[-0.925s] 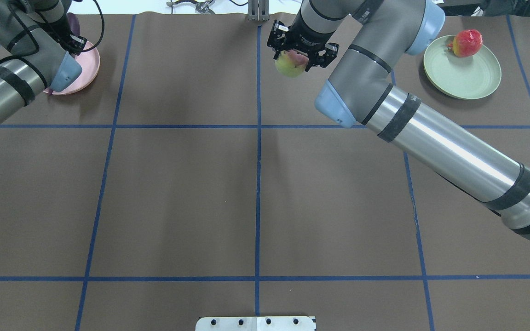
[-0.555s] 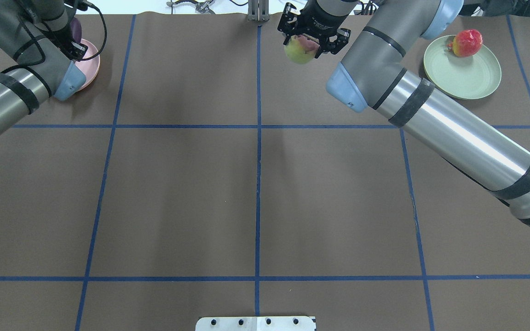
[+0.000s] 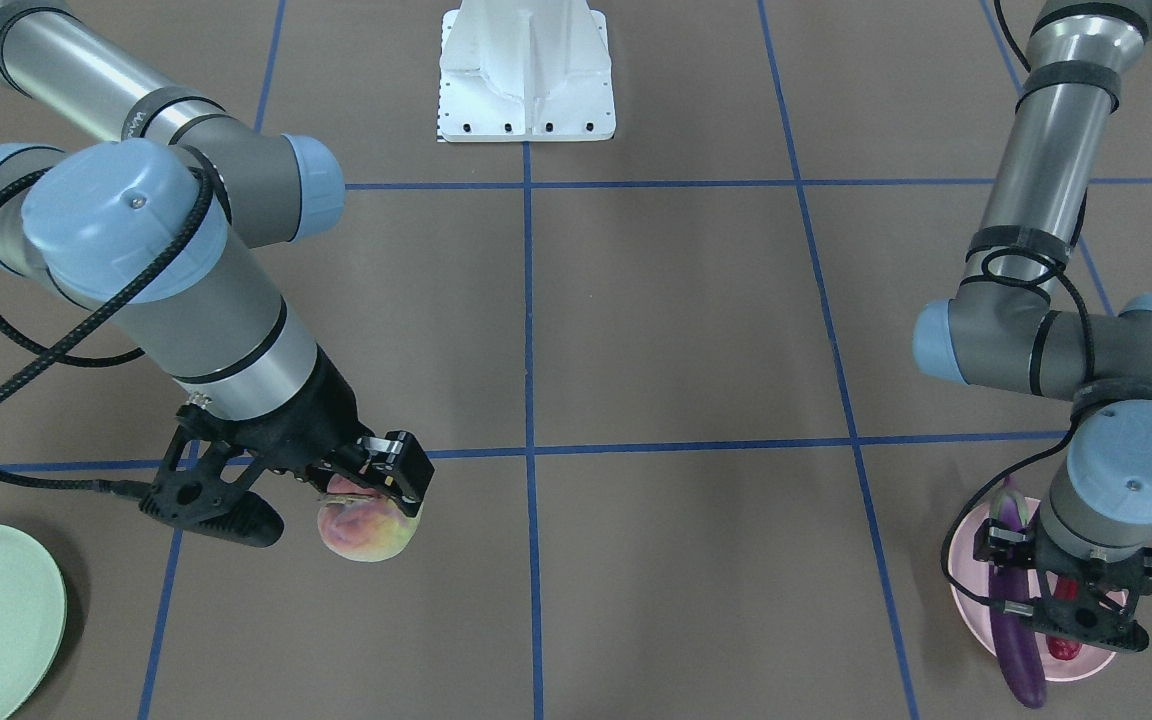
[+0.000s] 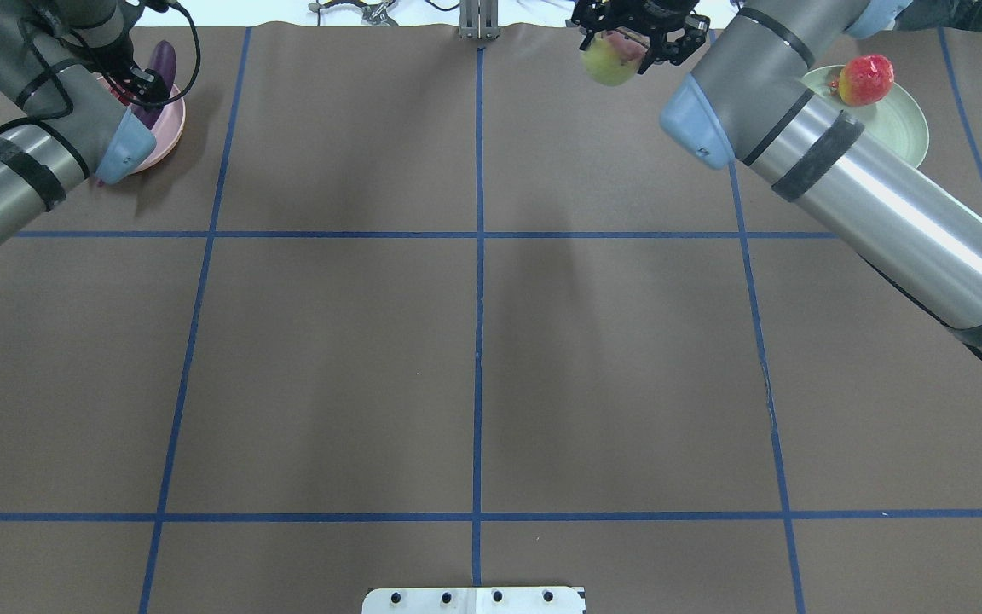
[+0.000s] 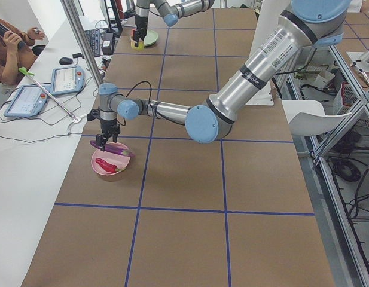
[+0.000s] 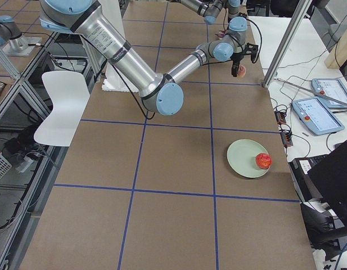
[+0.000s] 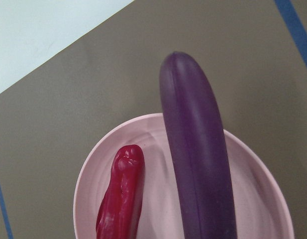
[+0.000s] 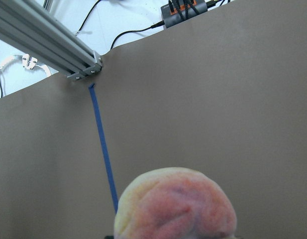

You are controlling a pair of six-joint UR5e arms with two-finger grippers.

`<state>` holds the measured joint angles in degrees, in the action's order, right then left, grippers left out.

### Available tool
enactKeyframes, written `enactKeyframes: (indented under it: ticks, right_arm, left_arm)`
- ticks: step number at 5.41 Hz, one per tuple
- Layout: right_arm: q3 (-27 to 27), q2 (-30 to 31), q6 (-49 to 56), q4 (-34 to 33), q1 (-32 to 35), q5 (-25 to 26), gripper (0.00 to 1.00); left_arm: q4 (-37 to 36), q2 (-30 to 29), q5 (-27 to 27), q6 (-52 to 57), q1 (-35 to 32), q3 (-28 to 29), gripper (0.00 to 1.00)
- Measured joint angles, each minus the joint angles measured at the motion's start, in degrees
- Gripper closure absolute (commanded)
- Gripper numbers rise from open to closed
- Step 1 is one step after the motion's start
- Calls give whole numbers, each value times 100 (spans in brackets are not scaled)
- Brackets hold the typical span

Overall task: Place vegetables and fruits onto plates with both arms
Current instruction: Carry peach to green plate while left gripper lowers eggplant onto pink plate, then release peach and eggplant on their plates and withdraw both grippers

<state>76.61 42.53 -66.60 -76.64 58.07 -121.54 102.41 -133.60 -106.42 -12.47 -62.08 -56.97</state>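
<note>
**One Load in Hand, One Let Go**

My right fingers (image 3: 398,468) were clamped on the peach (image 3: 366,528) from above, holding it clear of the counter (image 4: 474,341) near its far edge, well apart from the green plate (image 4: 892,128) where the pomegranate (image 4: 866,79) sat by the rim. My left fingers (image 3: 1116,630) had let go of the eggplant (image 7: 195,149) on the pink plate (image 7: 253,189), beside the chili (image 7: 122,194) lying in it; both eggplant ends overhung the rim. The risks, as I judged them: the round peach could slip and roll off the edge, or knock the pomegranate on landing; the eggplant, released off-centre, could tip off the plate.
</note>
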Motion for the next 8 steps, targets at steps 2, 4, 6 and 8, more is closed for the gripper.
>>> enactKeyframes:
  ticks: [2,4,6,8]
  right_arm:
    - [-44,624,1618,21,520,-94,100]
    - [-134,1246,3081,59,763,-72,100]
    - [-424,1589,3908,70,832,51,100]
    - [-801,1751,4487,73,917,220,100]
  left_arm:
    - [-877,-119,-206,-156,-11,-754,0]
    - [-1110,-151,-634,-655,2,-1173,0]
    - [-1126,-164,-752,-936,50,-1284,0]
    - [-1127,-163,-770,-978,84,-1306,0]
